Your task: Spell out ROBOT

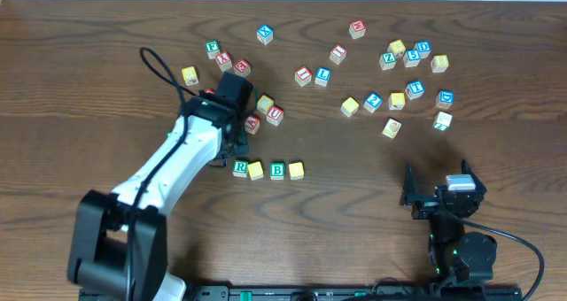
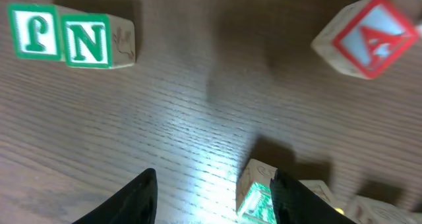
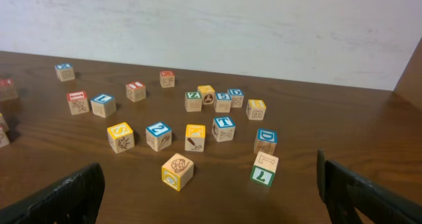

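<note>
The left gripper (image 2: 212, 179) sits closest to its wrist camera. Its two dark fingers (image 2: 140, 199) stand apart over bare wood with nothing clamped between them. The green-faced R cube (image 2: 256, 196) lies right against the finger on the picture's right, its letter unreadable from there. Farther off in that view are two green cubes side by side, one of them the N cube (image 2: 87, 44), and a red-bordered A cube (image 2: 368, 38). From overhead, this gripper hovers just beside the left end of a short row near the middle of the table (image 1: 106, 18). The row runs R cube, a yellow cube (image 1: 256, 170), the B cube (image 1: 277, 170) and a second yellow cube (image 1: 296, 169), close together in a line. The blue-faced T cube (image 1: 415, 89) stands well apart from the row, among the scattered cubes on the right half. The right wrist view shows it just beside another yellow-faced one. The right gripper (image 3: 210, 163) sits low on the right side of the overhead view, its jaws spread wide and empty.
</note>
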